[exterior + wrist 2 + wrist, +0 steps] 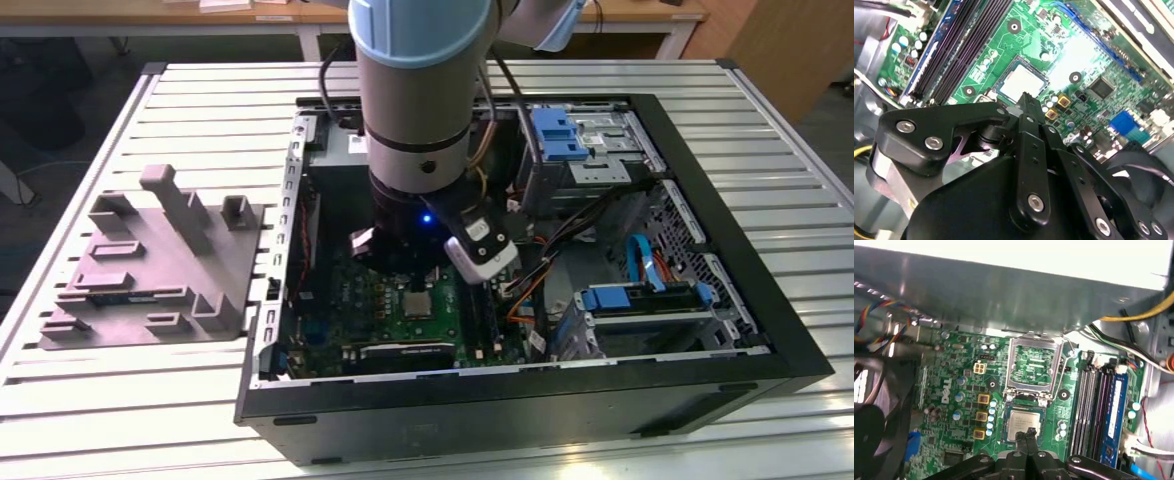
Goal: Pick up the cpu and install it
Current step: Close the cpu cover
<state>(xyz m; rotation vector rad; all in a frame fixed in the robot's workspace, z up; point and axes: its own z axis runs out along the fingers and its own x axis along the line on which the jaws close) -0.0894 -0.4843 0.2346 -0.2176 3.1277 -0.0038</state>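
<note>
Right now I have the arm [416, 110] reaching down into the open computer case [747, 300], which lies on its side on the slatted table [200, 90]. On my first wrist view the gripper [1028, 434] has its two fingertips pressed together with no gap, empty, their tips hanging just over the near edge of the cpu [1023, 423]. That cpu sits flat inside its socket on the green motherboard [954, 390], silvery top up, and I can see it in the exterior view as well [418, 303], just below the wrist. The socket's metal load plate [1033, 367] is flipped up and open beyond the chip, with its thin wire lever [1066, 365] standing free beside it. From the second wrist view the closed fingers [1025, 102] point at the same chip [1022, 81], with the long memory slots [961, 45] running alongside. A grey fixture block [154, 265] rests on the table at the exterior view's left, well apart from the case
</note>
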